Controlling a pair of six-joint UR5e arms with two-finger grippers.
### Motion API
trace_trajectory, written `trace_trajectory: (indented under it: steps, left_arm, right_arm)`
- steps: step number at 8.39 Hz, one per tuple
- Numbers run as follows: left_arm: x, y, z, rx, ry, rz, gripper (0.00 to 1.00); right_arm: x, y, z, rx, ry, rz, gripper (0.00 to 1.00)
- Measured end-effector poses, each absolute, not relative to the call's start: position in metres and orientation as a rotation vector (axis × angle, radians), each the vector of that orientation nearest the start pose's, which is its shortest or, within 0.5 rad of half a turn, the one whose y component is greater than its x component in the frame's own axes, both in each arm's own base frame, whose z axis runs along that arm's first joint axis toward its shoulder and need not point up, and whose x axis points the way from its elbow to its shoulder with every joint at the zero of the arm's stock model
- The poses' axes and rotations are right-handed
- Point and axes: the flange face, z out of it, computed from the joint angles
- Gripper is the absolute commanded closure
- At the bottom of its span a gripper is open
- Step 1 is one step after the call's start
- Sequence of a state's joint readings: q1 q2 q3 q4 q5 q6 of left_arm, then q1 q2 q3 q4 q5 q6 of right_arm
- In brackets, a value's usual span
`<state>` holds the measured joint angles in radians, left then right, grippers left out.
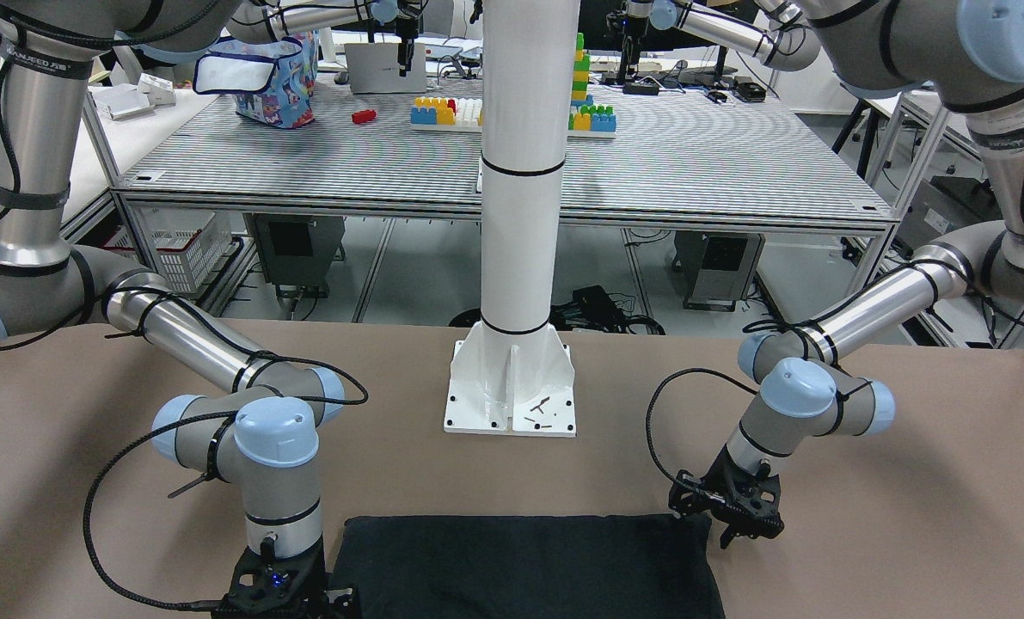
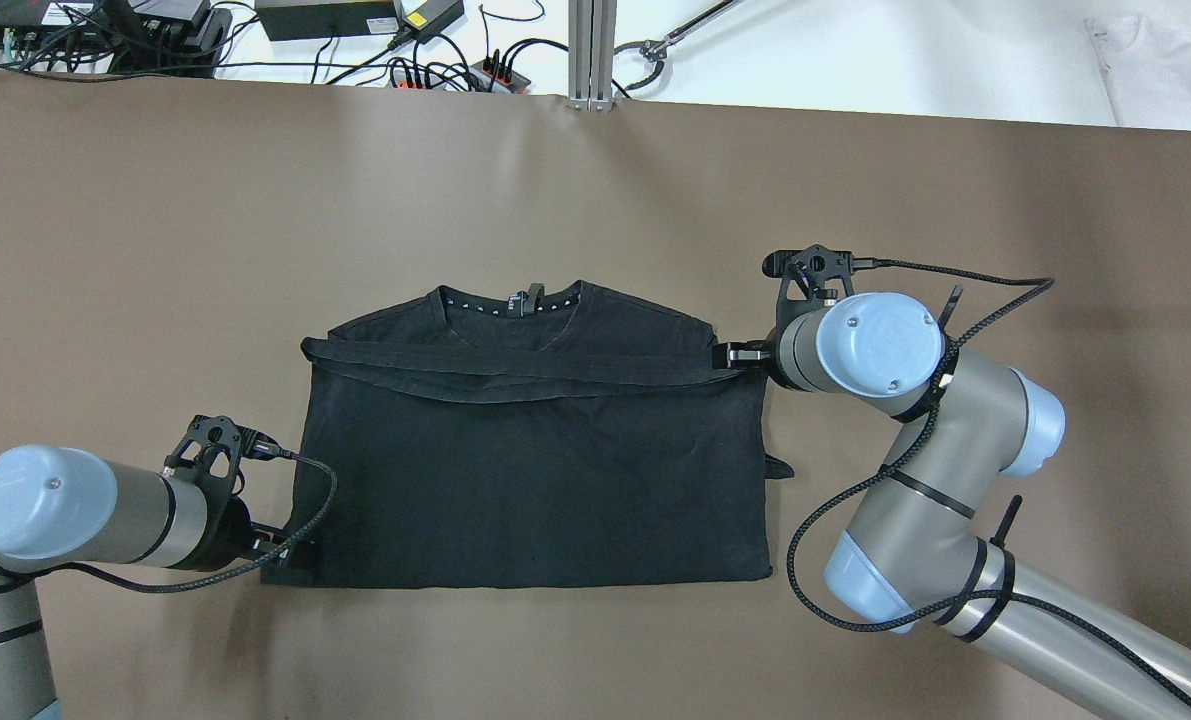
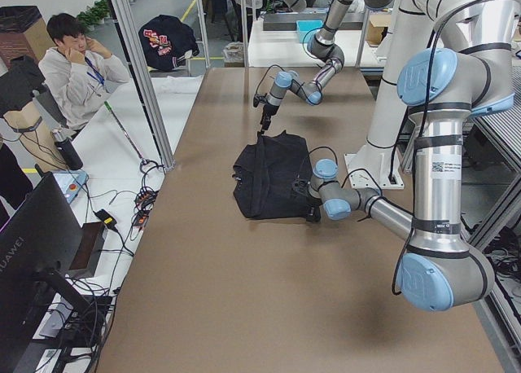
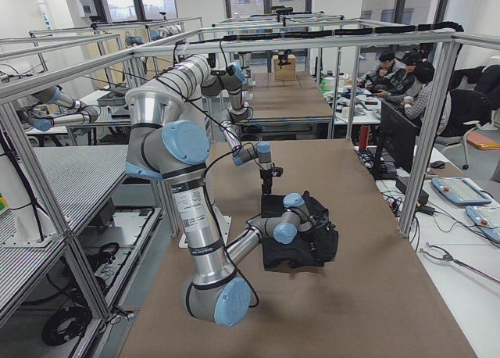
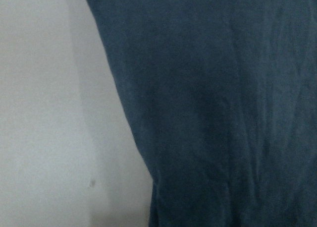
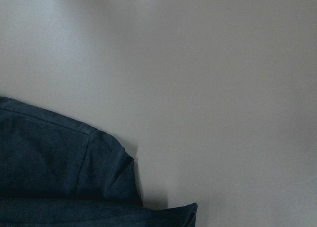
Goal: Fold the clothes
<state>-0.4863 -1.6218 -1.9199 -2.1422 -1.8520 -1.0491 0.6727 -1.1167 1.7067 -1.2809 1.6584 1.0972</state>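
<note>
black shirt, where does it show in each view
front-facing: black shirt, bottom centre
overhead: centre
exterior left: mid-table, centre
exterior right: right of centre
left wrist: fills the right side
right wrist: lower left corner
landmark: the brown table under it in every view

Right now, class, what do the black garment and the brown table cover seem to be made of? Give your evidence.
Black garment: soft matte fabric, probably cotton knit; it creases, lies limp and folds over itself. Brown table cover: smooth sheet, perhaps paper or vinyl; soft highlights, no visible weave, so uncertain.
</note>
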Motion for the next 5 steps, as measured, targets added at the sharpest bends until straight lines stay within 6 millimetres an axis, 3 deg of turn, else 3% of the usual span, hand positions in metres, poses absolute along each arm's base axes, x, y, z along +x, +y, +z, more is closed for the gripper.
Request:
trace_trajectory:
  steps: [2, 3, 4, 5]
  left_arm:
    - [0.414, -0.331, 0.411, 0.231, 0.962, 0.178, 0.25]
    - [0.418, -0.328, 0.414, 0.229, 0.956, 0.183, 0.30]
    - [0.421, -0.325, 0.415, 0.228, 0.952, 0.187, 0.47]
    - [0.423, -0.323, 0.416, 0.228, 0.951, 0.190, 0.73]
  right_arm:
    - [-0.433, -0.504, 0.313, 0.408, -0.784, 0.148, 0.06]
    - [-0.433, -0.504, 0.312, 0.408, -0.785, 0.148, 0.06]
    - [-0.433, -0.504, 0.312, 0.408, -0.785, 0.148, 0.06]
    - [-0.432, -0.504, 0.312, 0.408, -0.784, 0.149, 0.06]
